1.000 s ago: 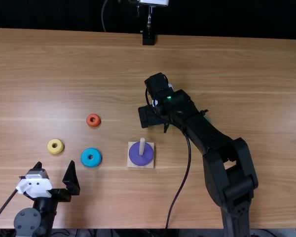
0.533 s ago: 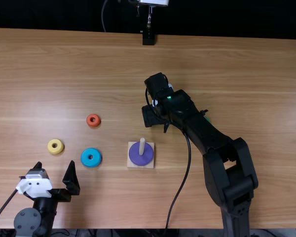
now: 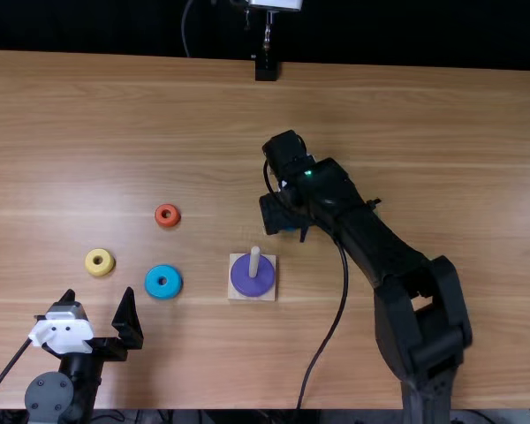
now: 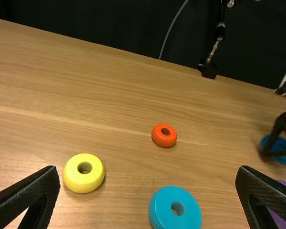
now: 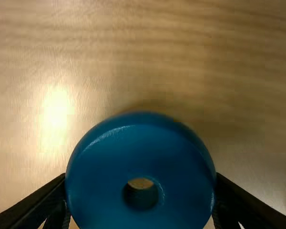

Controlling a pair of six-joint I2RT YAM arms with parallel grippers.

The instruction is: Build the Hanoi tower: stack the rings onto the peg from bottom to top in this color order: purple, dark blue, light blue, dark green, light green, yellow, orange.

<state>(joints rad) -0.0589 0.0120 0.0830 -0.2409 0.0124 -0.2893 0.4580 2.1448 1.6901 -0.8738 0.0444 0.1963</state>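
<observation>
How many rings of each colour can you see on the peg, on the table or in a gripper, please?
Purple ring: 1
Dark blue ring: 1
Light blue ring: 1
Yellow ring: 1
Orange ring: 1
Total visible: 5

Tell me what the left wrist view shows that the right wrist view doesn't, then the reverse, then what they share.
Left wrist view: yellow ring, orange ring and light blue ring, apart on the table; part of the purple ring; left gripper, jaws open.

Right wrist view: the hole of the dark blue ring, wood showing through it, and a bright glare patch on the table.

Both: the dark blue ring in the right gripper, and the table.
</observation>
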